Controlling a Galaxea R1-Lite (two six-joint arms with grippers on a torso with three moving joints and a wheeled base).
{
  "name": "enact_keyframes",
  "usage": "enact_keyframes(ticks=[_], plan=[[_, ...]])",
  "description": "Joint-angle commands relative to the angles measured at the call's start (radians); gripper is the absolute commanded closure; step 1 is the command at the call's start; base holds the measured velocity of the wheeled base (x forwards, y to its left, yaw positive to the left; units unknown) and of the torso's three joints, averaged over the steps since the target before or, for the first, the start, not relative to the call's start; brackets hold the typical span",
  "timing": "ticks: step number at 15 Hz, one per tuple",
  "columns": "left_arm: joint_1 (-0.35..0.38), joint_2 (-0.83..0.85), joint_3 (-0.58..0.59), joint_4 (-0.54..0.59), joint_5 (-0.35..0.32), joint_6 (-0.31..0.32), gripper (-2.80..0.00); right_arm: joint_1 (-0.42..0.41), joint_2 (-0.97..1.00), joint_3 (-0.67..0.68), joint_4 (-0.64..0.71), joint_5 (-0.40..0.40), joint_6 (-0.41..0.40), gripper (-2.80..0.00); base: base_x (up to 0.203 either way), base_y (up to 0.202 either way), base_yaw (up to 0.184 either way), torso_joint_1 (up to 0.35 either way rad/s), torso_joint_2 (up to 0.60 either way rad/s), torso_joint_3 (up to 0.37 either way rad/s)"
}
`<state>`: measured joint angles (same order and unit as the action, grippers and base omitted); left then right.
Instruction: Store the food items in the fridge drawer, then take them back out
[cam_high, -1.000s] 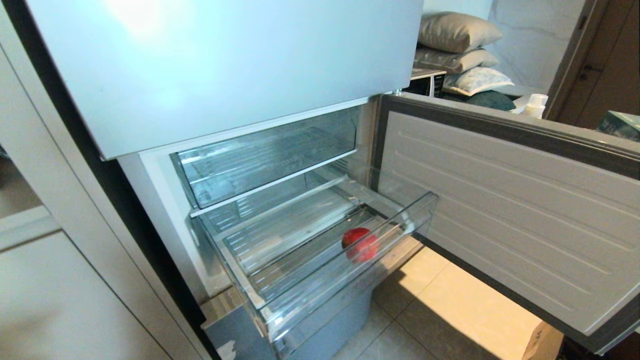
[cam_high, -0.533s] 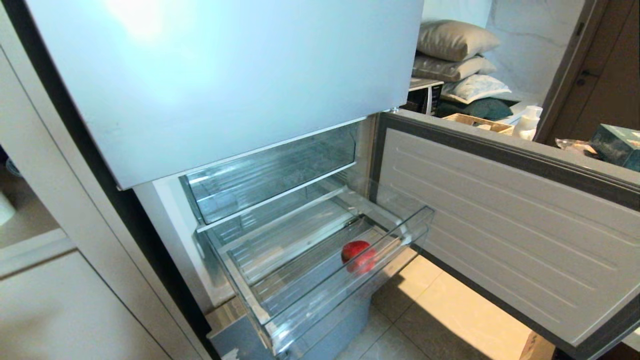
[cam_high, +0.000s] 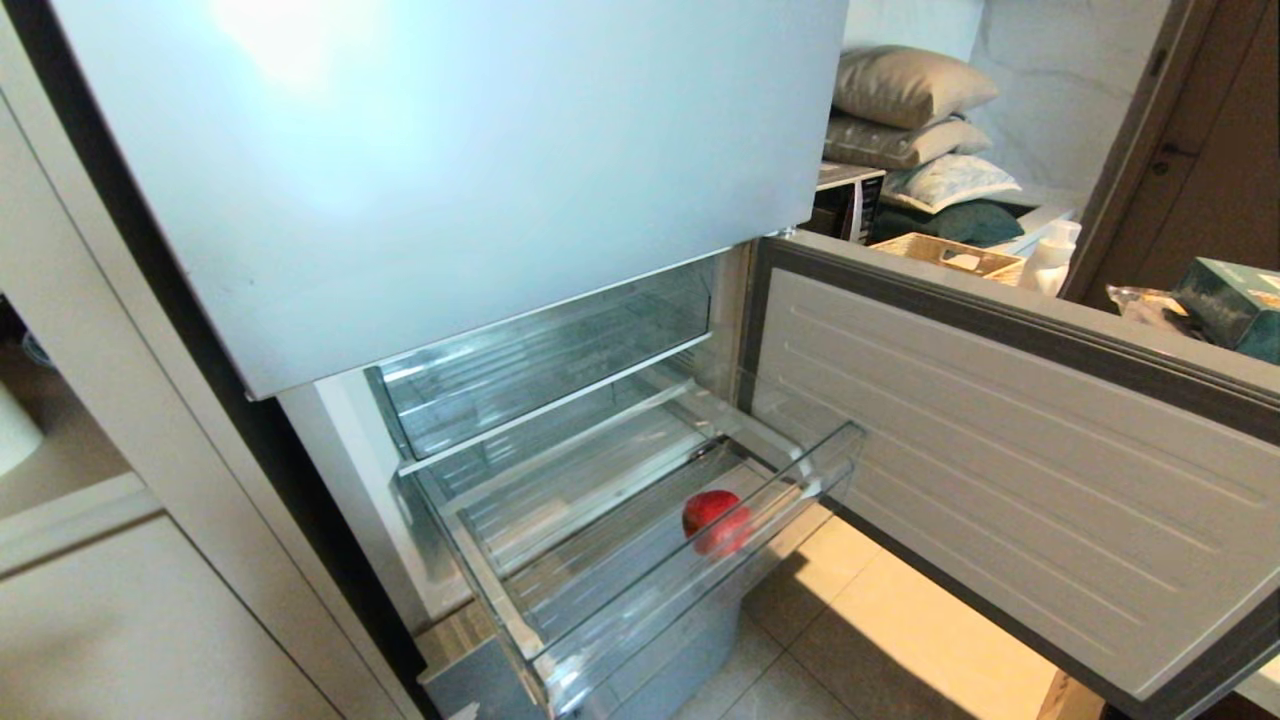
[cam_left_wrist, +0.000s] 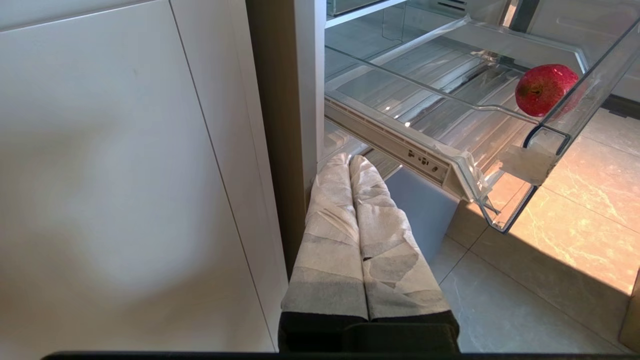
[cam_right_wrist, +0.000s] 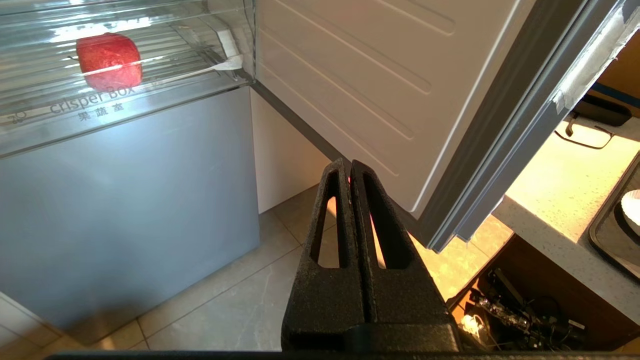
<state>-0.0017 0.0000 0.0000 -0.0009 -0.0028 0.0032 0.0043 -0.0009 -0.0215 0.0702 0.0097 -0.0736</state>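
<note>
One round red food item (cam_high: 716, 520) lies in the fridge drawer (cam_high: 640, 590), near its right front corner. The drawer is pulled out and is clear, with a ribbed floor. Neither gripper shows in the head view. My left gripper (cam_left_wrist: 349, 159) is shut and empty, its white-wrapped fingers pointing under the drawer's left side, below the taped corner (cam_left_wrist: 525, 162) and well away from the fruit (cam_left_wrist: 545, 89). My right gripper (cam_right_wrist: 347, 164) is shut and empty, low over the floor beneath the open door. From there the fruit (cam_right_wrist: 109, 60) shows through the drawer front (cam_right_wrist: 125, 107).
The lower fridge door (cam_high: 1000, 450) stands wide open on the right. A second clear drawer (cam_high: 540, 365) sits pushed in above. The upper fridge door (cam_high: 450, 150) is closed. White cabinets (cam_high: 100, 600) flank the left, and a counter (cam_right_wrist: 560, 185) lies beyond the open door.
The whole head view has shifted: fridge, drawer and fruit sit lower in the picture, so the camera has risen. The fruit stays put in the drawer.
</note>
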Motion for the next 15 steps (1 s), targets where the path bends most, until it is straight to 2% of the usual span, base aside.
enact_keyframes(ticks=[1,5,15], plan=[[0.000,0.000,0.002,-0.001,0.000,0.000,0.00,0.000,0.001,0.000,0.000,-0.011,0.002,0.00,0.000,0.000,0.000,0.000,0.00,0.000],[0.000,0.000,0.002,0.000,0.000,0.000,0.00,0.000,0.002,0.000,0.000,-0.012,0.010,0.00,0.002,-0.001,0.026,0.002,0.00,0.002],[0.000,0.000,0.002,0.001,0.000,0.000,0.00,0.000,0.001,-0.002,0.000,-0.017,0.037,0.00,0.001,-0.007,0.172,0.002,0.00,0.002]])
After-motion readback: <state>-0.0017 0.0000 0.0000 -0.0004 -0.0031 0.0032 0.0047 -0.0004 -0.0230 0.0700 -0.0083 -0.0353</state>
